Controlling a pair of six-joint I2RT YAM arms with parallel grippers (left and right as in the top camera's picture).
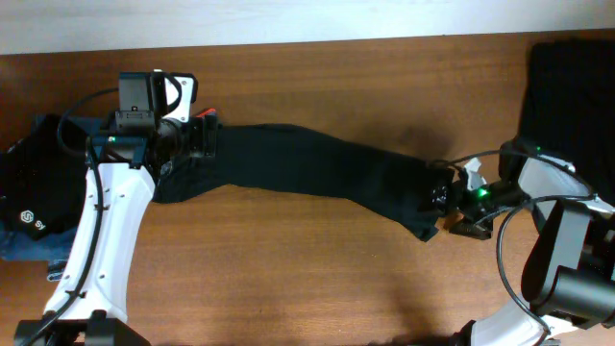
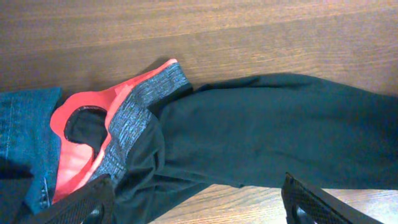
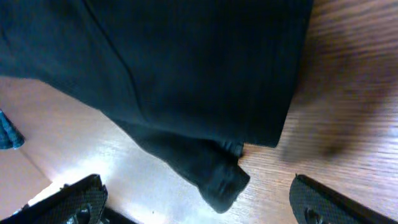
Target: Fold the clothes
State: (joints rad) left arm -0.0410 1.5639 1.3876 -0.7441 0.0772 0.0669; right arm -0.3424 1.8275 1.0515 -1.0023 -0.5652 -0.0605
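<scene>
Long black trousers (image 1: 307, 168) lie stretched across the table from left to right. Their red-orange and grey waistband (image 2: 127, 109) is at the left end, next to blue denim jeans (image 2: 25, 134). My left gripper (image 1: 204, 139) hovers over the waistband end, open, and its fingers (image 2: 84, 202) straddle black cloth and bare wood without gripping. At the leg end (image 3: 217, 180), my right gripper (image 1: 452, 207) stands open. The cuff lies between its wide-apart fingers (image 3: 329, 202), touching neither.
A heap of black cloth (image 1: 29, 183) and blue jeans (image 1: 29, 242) sits at the left table edge. Another black garment (image 1: 572, 96) lies at the back right. Bare wooden table (image 1: 288, 269) shows in front of the trousers.
</scene>
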